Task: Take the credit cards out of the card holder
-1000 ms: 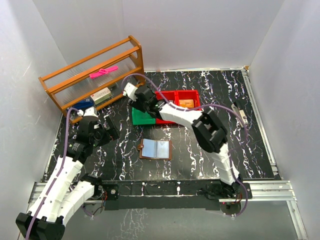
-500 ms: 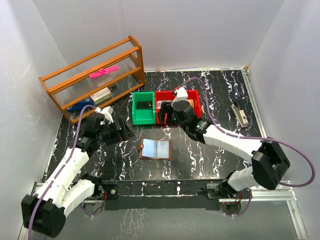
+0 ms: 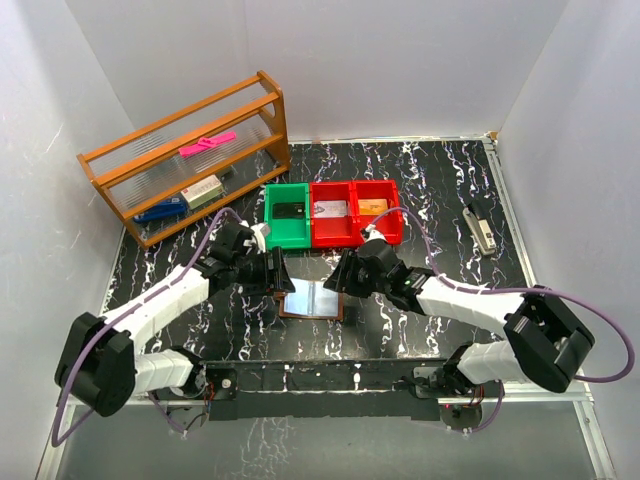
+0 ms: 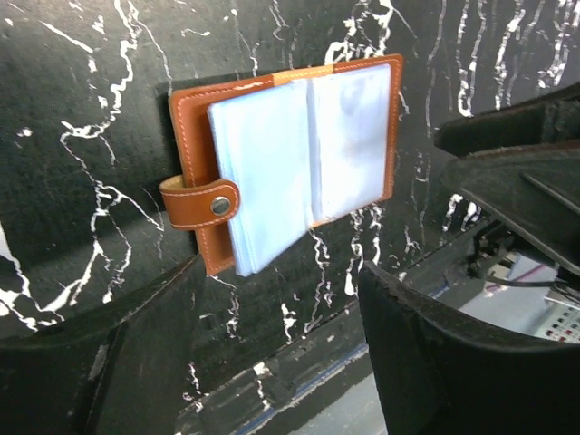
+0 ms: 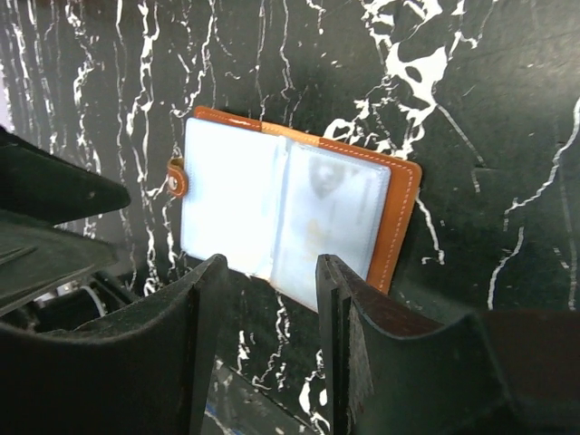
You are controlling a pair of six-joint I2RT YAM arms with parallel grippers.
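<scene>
The card holder (image 3: 312,299) lies open on the black marbled table, brown leather with pale blue sleeves and a snap tab on its left. My left gripper (image 3: 281,275) hovers open at its left edge, and my right gripper (image 3: 339,276) hovers open at its right edge. Neither touches it. The left wrist view has the card holder (image 4: 290,163) beyond my open left gripper (image 4: 279,272). The right wrist view has the card holder (image 5: 290,208) just past my open right gripper (image 5: 272,267), and a faint shape shows through the right sleeve. A silver-grey credit card (image 3: 330,208) and a gold-orange one (image 3: 372,206) lie in the red bins.
A green bin (image 3: 272,215) holding a dark flat thing stands beside two red bins (image 3: 352,226) behind the holder. A wooden shelf (image 3: 185,160) with a pink item stands at the back left. A stapler (image 3: 480,228) lies at the right.
Both arms have swung in from the back, the left from near the shelf and the right from over the bins, down to either side of the card holder. Both jaws have narrowed.
</scene>
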